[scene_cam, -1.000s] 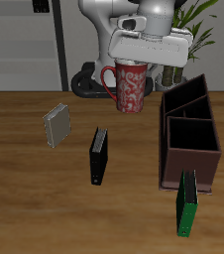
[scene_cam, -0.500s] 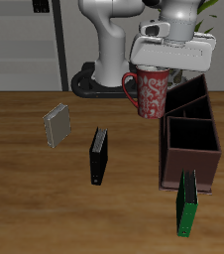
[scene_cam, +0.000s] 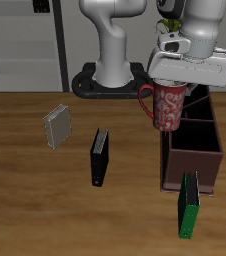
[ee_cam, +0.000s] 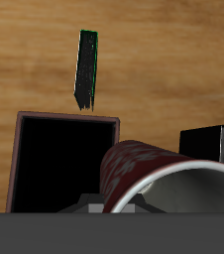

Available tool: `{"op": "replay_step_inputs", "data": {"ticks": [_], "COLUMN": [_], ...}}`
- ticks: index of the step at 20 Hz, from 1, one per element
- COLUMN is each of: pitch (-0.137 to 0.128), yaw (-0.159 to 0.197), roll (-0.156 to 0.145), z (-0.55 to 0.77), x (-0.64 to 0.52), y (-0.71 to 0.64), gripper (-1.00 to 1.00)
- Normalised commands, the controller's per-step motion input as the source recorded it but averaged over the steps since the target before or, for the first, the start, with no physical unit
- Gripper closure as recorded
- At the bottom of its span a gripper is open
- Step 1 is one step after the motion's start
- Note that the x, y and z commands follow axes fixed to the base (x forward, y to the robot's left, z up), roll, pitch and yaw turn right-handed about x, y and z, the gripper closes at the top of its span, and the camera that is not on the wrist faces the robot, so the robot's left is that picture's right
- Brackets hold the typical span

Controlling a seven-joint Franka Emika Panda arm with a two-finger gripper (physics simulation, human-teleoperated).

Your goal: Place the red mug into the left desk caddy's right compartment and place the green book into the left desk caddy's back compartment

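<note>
the red mug is held aloft in the jaws of the gripper, clamped at its rim, above the edge of the left desk caddy. the green book lies on the worktop just before the caddy's front, near the front edge. a black book and a grey book lie well apart from the caddy.

Open tabletop around the black book and grey book — blocked by the left desk caddy farther along.
</note>
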Motion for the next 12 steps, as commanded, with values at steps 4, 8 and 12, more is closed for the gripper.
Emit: {"op": "replay_step_inputs", "data": {"ticks": [4,8,12], "pitch": [0.010,0.011,0.017], "yaw": [0.007,-0.001,-0.009], "roll": [0.040,0.019,0.019], "z": [-0.04,-0.05,-0.07], "x": [0.00,0.05,0.05], "y": [0.28,0.39,0.21], "gripper": [1.00,1.00,1.00]}}
